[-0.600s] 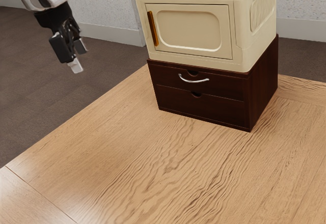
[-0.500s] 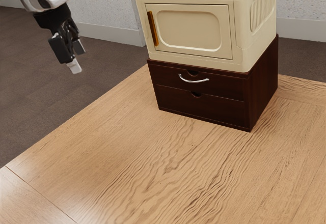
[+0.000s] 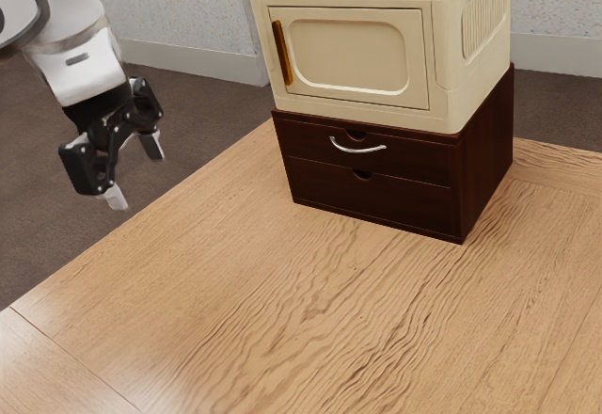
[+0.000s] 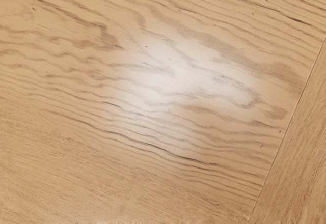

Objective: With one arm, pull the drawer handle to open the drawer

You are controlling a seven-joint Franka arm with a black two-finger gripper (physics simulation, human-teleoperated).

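Observation:
In the exterior view my black gripper (image 3: 138, 177) is at the left, open, its two pale-tipped fingers spread apart with nothing between them. The dark brown drawer unit (image 3: 372, 190) stands on the table well off toward the exterior view's right. Its upper drawer (image 3: 415, 156) is closed and carries a curved silver handle (image 3: 357, 148); a wide gap separates my gripper from it. The lower drawer (image 3: 404, 201) is closed too and has a small notch at its top edge.
A cream cabinet (image 3: 357, 56) with a closed door and an orange-brown door handle (image 3: 282, 53) sits on top of the drawer unit. The wooden table (image 3: 235, 292) stretches in front; in the wrist view the tabletop (image 4: 153, 147) shows grain, glare and a seam.
My gripper has come lower in the exterior view and turned, so both fingers now show well apart. More of the white arm has entered from the upper left. Drawers and cabinet have not moved.

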